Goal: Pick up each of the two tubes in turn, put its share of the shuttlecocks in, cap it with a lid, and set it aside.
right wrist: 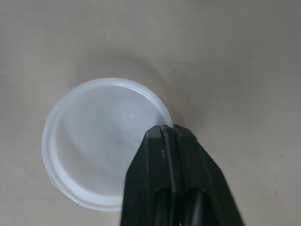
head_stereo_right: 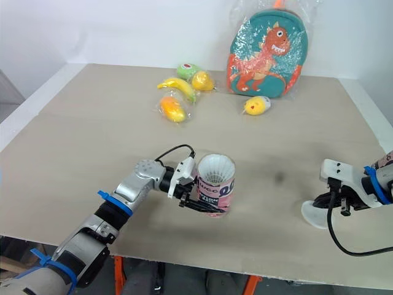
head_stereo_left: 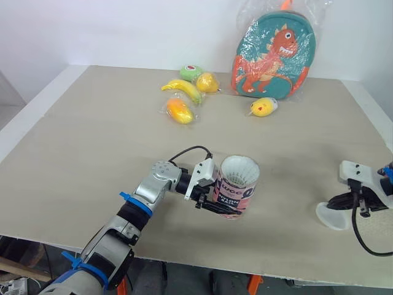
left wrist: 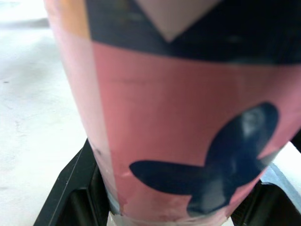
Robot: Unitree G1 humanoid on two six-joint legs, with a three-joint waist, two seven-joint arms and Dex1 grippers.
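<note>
A pink and navy tube point(head_stereo_left: 235, 198) stands upright on the table, near the front edge. White shuttlecock feathers point(head_stereo_left: 239, 170) fill its open top. My left gripper point(head_stereo_left: 220, 206) is shut on the tube's lower part, one black finger point(left wrist: 70, 188) on each side of the pink wall point(left wrist: 188, 117). At the far right lies a translucent white lid point(head_stereo_left: 333, 216). My right gripper point(right wrist: 167, 129) is shut, with its tips pinched on the rim of that lid point(right wrist: 94, 141).
At the back of the table are a teal dinosaur backpack in plastic point(head_stereo_left: 273, 55), a banana point(head_stereo_left: 184, 89), an orange fruit point(head_stereo_left: 179, 110), a yellow fruit point(head_stereo_left: 207, 82), a green toy point(head_stereo_left: 191, 71) and a small yellow toy point(head_stereo_left: 264, 107). The table's front edge point(head_stereo_left: 245, 270) runs close below both grippers.
</note>
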